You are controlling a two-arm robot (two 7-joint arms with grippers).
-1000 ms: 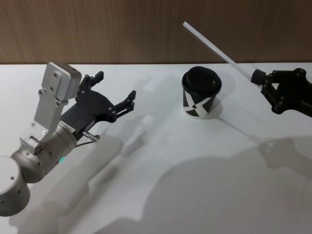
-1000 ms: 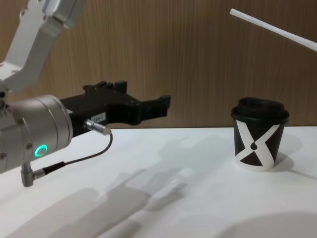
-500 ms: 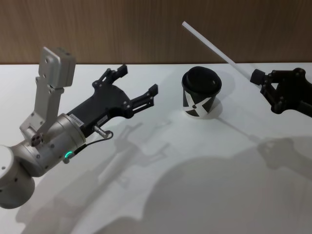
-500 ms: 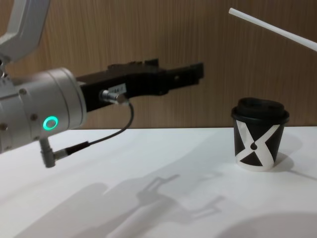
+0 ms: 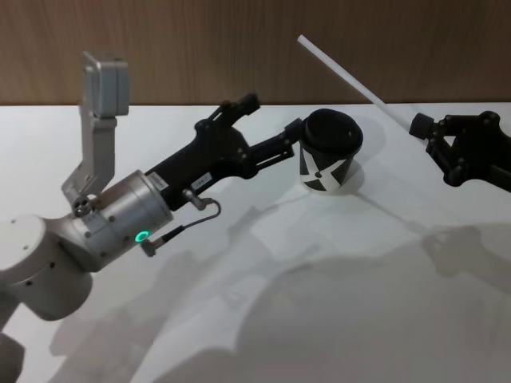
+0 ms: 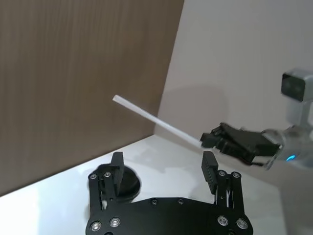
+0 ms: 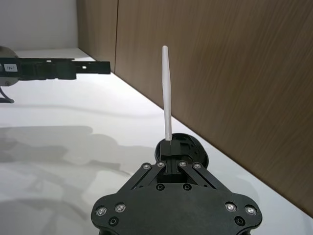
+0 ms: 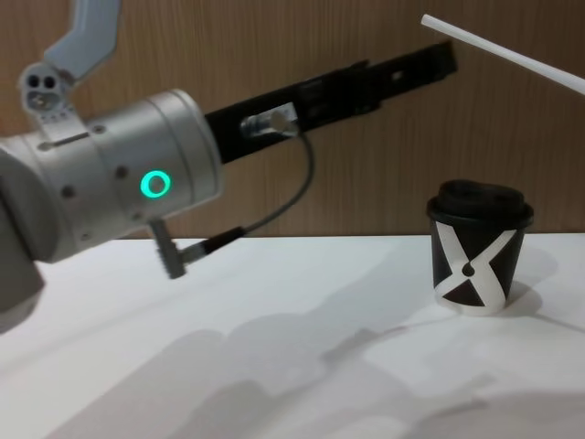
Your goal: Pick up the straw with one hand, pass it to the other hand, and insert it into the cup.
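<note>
- The left gripper (image 5: pixel 273 116) has swung up from the near-left of the white table (image 5: pixel 263 319) in the past second. It now reaches forward with its two black fingers spread wide and nothing between them.
- Seen from the chest camera, it hangs well above the cup (image 8: pixel 477 247), close under the straw's free end but not touching it.
- The right gripper (image 5: pixel 419 125) has not moved. It is at the table's right side, its fingers pinched tight on the lower end of the straw (image 5: pixel 351 77).
- The straw, a thin white tube, is held in the air and slants up and to the left over the cup, toward the wood-panelled wall (image 5: pixel 160 48). Its angle is the same as a second ago.
- The black paper cup with the white X stands where it was, upright on the table between the two arms, with its domed lid (image 5: pixel 331 132) on.
- From the left wrist camera, the straw crosses the space ahead of the open fingers, so the approach appears lined up.
- The pick-up looks finished and the hand-over seems to be starting. The left fingers probably need to rise a little and close around the free half of the straw before the right fingers let go.
- A closing finger that clips the tube could knock it askew in the right gripper's pinch.
- Whether the lid has a hole ready for the straw cannot be made out.
</note>
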